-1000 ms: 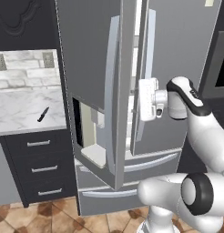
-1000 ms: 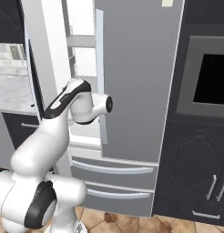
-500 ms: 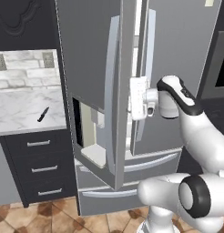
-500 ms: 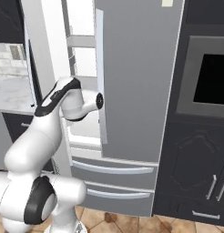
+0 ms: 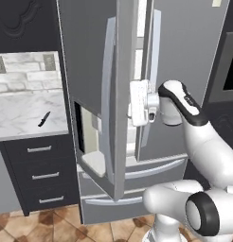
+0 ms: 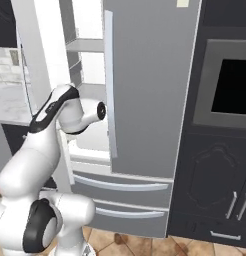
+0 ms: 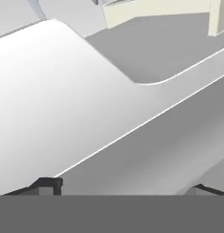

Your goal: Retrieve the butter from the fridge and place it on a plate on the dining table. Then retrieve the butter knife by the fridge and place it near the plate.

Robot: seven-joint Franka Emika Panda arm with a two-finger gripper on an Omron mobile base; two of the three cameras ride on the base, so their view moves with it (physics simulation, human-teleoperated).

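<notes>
The fridge (image 5: 184,56) stands with its left door ajar beside a marble counter (image 5: 19,120) (butter knife (image 5: 44,119) lying there); the gripper (image 7: 125,189) reaches inside, jaws apart.

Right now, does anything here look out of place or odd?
Nothing looks damaged or spilled. The fridge has its left door swung open, with the robot's hand at the gap. The butter knife lies flat on the marble counter beside it.
</notes>
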